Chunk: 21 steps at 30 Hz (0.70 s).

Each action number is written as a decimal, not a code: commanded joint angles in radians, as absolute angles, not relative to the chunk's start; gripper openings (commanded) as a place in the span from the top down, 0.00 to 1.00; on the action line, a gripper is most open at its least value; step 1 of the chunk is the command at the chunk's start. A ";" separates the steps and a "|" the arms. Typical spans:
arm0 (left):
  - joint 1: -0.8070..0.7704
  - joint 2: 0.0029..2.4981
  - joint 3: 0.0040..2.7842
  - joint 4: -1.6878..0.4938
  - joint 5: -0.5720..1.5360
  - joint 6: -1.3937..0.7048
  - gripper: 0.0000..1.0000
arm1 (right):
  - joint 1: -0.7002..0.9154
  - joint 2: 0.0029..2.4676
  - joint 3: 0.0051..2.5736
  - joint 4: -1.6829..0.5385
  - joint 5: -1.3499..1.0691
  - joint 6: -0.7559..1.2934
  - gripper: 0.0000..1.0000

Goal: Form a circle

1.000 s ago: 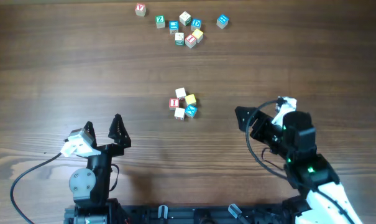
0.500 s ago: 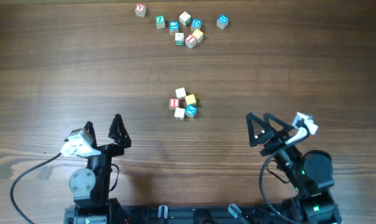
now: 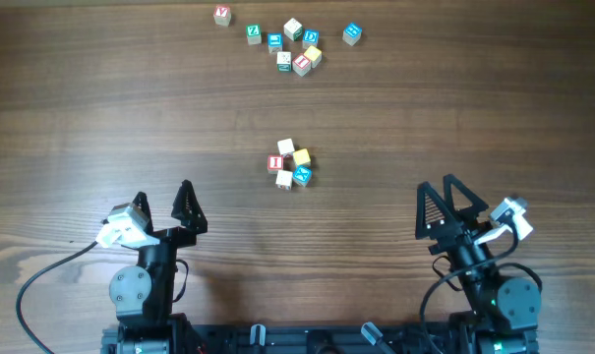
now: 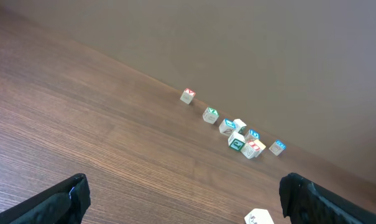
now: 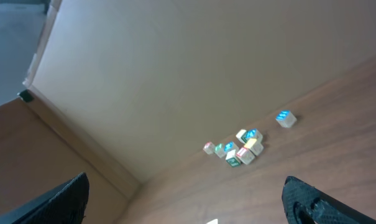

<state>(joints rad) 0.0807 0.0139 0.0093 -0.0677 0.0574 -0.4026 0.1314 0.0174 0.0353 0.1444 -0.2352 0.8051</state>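
The ring of five small letter cubes (image 3: 289, 164) sits tight at the middle of the wooden table (image 3: 81, 98). A loose scatter of similar cubes (image 3: 292, 39) lies well apart on the far side. The left gripper (image 3: 162, 194) and right gripper (image 3: 437, 187) both stand wide open and hold nothing. They are on the near side, one to each side of the ring and apart from it.
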 commanded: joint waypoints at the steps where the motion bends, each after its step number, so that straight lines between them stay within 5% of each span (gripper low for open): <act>1: 0.083 0.006 0.006 -0.073 0.055 -0.401 0.00 | 0.123 0.003 0.005 0.083 -0.233 0.789 0.00; 21: 0.083 0.006 0.006 -0.073 0.055 -0.401 0.00 | 0.073 0.004 0.005 0.018 -0.233 0.789 0.00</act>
<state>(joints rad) 0.0807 0.0139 0.0093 -0.0677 0.0574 -0.4026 0.0776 0.0162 0.0071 0.0147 -0.2352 0.8051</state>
